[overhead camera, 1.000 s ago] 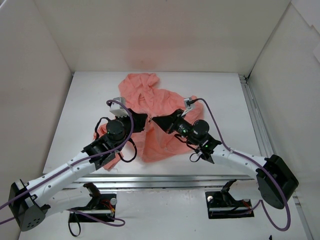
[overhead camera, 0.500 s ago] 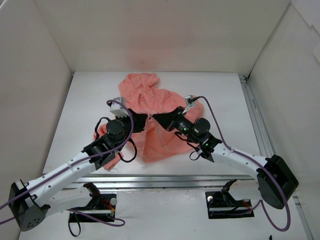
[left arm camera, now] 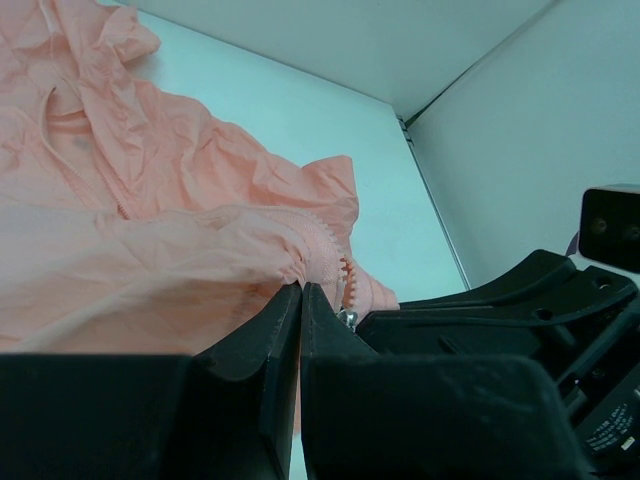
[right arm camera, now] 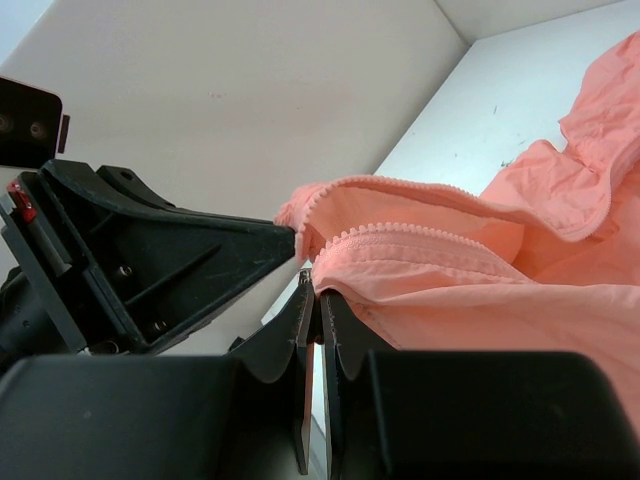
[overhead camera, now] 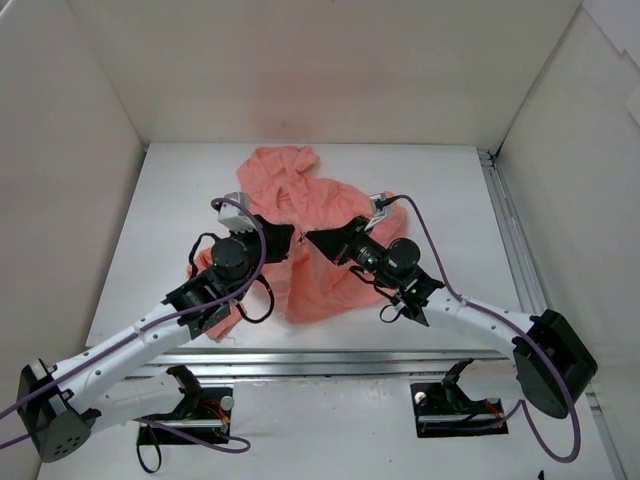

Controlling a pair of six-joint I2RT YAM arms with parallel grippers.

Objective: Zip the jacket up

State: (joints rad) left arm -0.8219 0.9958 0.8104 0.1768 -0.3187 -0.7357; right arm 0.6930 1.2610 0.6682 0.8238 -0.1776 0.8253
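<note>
The salmon-pink jacket (overhead camera: 300, 190) lies crumpled in the middle of the white table, hood toward the back. My left gripper (overhead camera: 289, 238) and right gripper (overhead camera: 309, 239) meet tip to tip over its front opening. In the left wrist view the left gripper (left arm camera: 300, 288) is shut on a fold of the jacket (left arm camera: 150, 200) beside the zip teeth (left arm camera: 345, 268), with a small metal slider (left arm camera: 347, 318) next to it. In the right wrist view the right gripper (right arm camera: 312, 292) is shut on the other zip edge of the jacket (right arm camera: 480, 270), lifted off the table.
White walls close in the table on the left, back and right. A metal rail (overhead camera: 508, 225) runs along the right side and another (overhead camera: 330, 356) along the near edge. Purple cables (overhead camera: 258, 262) loop over both arms.
The right gripper barely moved, and the fabric looks the same. Both grippers stay shut on the jacket.
</note>
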